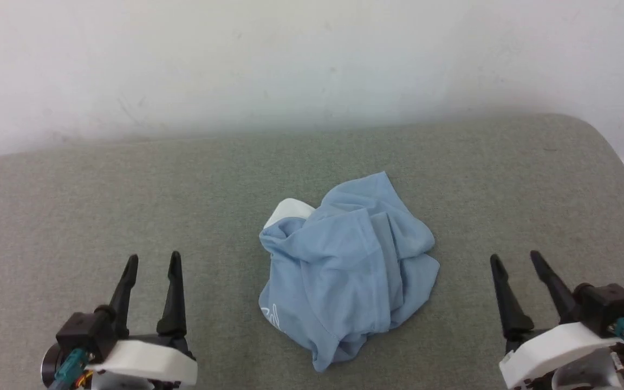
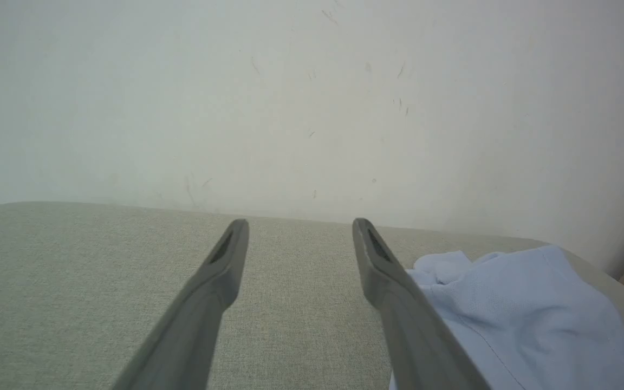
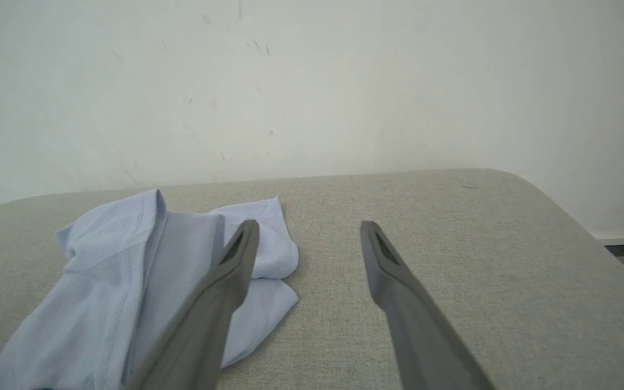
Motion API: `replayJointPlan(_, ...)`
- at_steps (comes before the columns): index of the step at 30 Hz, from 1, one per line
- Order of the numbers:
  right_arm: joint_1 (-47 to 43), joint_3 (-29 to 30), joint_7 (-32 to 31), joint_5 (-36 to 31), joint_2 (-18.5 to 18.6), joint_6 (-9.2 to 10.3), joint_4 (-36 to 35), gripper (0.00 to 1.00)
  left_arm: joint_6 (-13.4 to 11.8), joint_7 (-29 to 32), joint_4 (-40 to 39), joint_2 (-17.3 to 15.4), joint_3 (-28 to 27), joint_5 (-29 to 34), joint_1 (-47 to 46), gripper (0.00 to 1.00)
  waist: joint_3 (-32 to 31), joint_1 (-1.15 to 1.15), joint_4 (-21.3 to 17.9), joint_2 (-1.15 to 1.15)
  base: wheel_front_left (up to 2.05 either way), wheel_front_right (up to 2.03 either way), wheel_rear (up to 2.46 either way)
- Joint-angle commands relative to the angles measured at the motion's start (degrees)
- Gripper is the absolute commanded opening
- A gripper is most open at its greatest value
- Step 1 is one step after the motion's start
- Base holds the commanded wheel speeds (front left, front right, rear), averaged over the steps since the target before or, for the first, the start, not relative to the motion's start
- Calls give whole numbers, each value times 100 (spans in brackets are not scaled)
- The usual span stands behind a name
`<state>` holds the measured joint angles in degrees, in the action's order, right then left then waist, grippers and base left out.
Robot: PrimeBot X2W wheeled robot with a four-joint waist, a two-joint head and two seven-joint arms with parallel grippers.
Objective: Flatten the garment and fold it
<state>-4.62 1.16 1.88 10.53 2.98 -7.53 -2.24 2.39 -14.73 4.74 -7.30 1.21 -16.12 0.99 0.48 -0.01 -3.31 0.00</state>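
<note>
A soft, light blue shirt (image 1: 344,271) lies crumpled in a rounded heap near the middle of the tabletop (image 1: 73,206), which is covered in a grey-green woven cloth and has rounded far corners set against a scuffed white wall (image 1: 290,54). The fabric is a fine knit, bunched into deep folds, with a stitched hem running along one flap. A patch of white collar (image 1: 290,210) pokes out on the heap's far left side, and part of a white cursive logo (image 1: 271,314) shows at its near left edge, cut off by a fold. The sleeves and the button cannot be made out in the bundle. The left tool (image 1: 154,259) hovers toward the near left corner and the right tool (image 1: 513,257) toward the near right corner. Each has its two long, dark, tapered fingers spread wide and holds nothing. The shirt sits between them, apart from both. In the left wrist view the left tool (image 2: 298,222) has the shirt (image 2: 523,303) behind its right finger, and in the right wrist view the right tool (image 3: 309,225) has the shirt (image 3: 128,271) behind its left finger.
</note>
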Motion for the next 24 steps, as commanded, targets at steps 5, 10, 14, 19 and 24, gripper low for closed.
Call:
replayJointPlan(5, 109, -276, -775, 252, -11, 4, 350, 100, 47, -27, 44, 24, 17, -36, 149, 100, -106, 1, 263, 0, 0, 0, 0)
replayJointPlan(10, 622, -860, -1238, 410, -11, 4, 724, 100, 50, -27, 73, 55, 57, -22, 143, 100, -119, 1, 423, 0, 0, 0, 0)
replayJointPlan(14, 1018, -1211, -1486, 507, -11, 4, 1069, 100, 59, -27, 81, 74, 85, -10, 100, 100, -87, 1, 519, 0, 0, 0, 0)
replayJointPlan(19, 1565, -1586, -1926, 592, -11, 4, 1738, 100, 84, -27, 88, 116, 133, 5, 6, 100, -35, 1, 685, 0, 0, 0, 0)
replayJointPlan(24, 1837, -1777, -1973, 694, -9, 4, 1983, 0, 98, -27, 92, 144, 85, 3, -15, 100, 0, 1, 714, 0, 0, 0, 0)
